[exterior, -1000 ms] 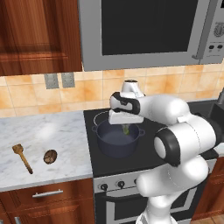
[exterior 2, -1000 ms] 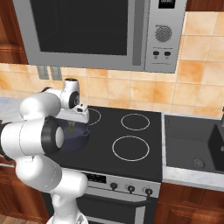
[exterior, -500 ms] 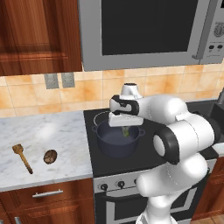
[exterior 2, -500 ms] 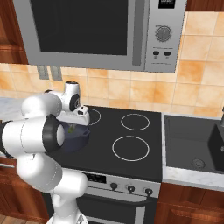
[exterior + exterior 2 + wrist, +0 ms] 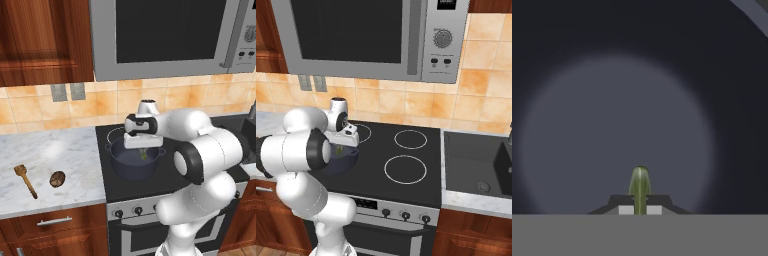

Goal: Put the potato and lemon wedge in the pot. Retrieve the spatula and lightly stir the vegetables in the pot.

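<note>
The gripper pinches the wedge over the inside of the pot on the stove. The potato and spatula lie on the counter, left.

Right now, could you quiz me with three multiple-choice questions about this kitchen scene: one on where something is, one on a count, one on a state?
1. Where is the potato?
A. on the counter beside the spatula
B. in the pot
C. in the sink

2. How many things lie on the pot's floor?
A. two
B. none
C. three

3. The gripper is:
A. open
B. shut on nothing
C. shut on the lemon wedge

Answers: 1 A, it lies on the marble. 2 B, the hand view shows bare floor. 3 C, the green sliver sticks up between its fingertips.
</note>
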You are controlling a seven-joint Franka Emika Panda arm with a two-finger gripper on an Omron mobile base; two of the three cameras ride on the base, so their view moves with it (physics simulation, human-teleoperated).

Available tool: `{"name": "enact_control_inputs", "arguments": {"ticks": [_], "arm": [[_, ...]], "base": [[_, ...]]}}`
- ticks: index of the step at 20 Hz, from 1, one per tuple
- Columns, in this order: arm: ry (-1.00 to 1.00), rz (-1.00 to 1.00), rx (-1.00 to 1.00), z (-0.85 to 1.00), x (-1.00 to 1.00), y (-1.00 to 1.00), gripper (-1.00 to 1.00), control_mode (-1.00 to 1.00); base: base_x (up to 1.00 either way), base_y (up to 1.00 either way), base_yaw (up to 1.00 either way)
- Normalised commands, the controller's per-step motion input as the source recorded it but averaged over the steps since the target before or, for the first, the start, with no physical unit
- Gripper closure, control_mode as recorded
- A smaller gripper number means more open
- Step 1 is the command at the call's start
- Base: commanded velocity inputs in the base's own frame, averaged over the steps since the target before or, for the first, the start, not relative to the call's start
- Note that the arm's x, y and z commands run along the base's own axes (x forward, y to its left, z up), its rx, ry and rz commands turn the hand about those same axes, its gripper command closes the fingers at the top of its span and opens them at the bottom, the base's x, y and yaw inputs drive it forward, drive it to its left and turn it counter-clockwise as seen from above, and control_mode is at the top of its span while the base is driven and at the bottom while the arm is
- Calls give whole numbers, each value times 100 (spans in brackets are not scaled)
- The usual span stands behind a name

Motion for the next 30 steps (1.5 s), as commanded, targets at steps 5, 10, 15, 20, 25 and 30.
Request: {"name": "enact_control_inputs", "arguments": {"ticks": [5,10,15,20,25,30], "arm": [[0,0,-3,-1,11,0,100,-100],[0,0,-3,0,14,0,100,-100],[0,0,-3,0,10,0,100,-100],[0,0,0,0,0,0,100,-100],[0,0,0,0,0,0,-100,-100],[0,0,0,0,0,0,-100,-100]], "base": [[0,0,0],[0,0,0],[0,0,0],[0,0,0],[0,0,0],[0,0,0]]}}
